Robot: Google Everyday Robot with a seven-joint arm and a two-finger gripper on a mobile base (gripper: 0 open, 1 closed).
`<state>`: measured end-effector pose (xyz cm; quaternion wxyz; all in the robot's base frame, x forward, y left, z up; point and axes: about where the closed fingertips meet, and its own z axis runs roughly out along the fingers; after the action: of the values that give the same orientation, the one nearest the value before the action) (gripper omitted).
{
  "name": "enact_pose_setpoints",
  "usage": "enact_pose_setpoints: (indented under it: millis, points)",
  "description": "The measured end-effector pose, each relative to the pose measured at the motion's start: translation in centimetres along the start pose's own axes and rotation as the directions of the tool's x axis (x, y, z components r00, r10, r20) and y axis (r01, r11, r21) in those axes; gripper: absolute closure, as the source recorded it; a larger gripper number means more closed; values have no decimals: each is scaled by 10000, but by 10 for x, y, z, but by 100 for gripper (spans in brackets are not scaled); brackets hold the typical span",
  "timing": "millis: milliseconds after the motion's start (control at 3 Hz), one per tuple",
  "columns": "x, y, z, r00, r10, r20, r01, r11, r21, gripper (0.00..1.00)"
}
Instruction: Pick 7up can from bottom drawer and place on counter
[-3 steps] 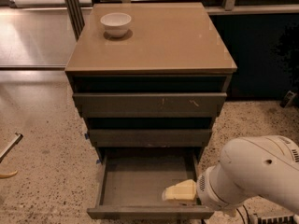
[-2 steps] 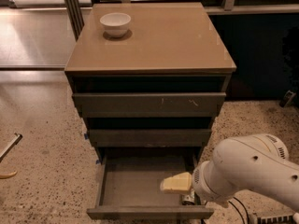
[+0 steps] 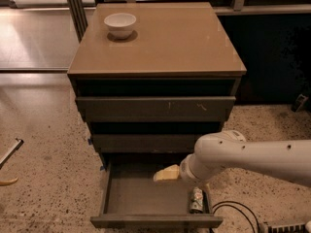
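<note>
Bottom drawer [image 3: 130, 194] open; I see 7up can [image 3: 196, 200] in front right corner. Gripper [image 3: 166, 174] over drawer middle, apart from can; grip state I cannot tell. Bowl [image 3: 120, 24] on counter [image 3: 170, 45].

Gripper [image 3: 166, 174] hung over open bottom drawer [image 3: 155, 221]. 7up can [image 3: 196, 200] sat apart from it, nearer the front panel. White bowl [image 3: 120, 24] stood on counter [image 3: 170, 42], far beyond.

End effector [image 3: 165, 174] over drawer [image 3: 133, 197], near can [image 3: 196, 200]
</note>
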<state>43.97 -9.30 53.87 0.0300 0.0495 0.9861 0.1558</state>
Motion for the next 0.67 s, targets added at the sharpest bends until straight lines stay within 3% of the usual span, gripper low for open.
enact_pose_setpoints:
  millis: [333,667]
  points:
    - [-27,-10,55,9979,-257,-593,241,9993,-275,0]
    - [-42,-34,101,9892,-328,-1428,268,9987,-441,0]
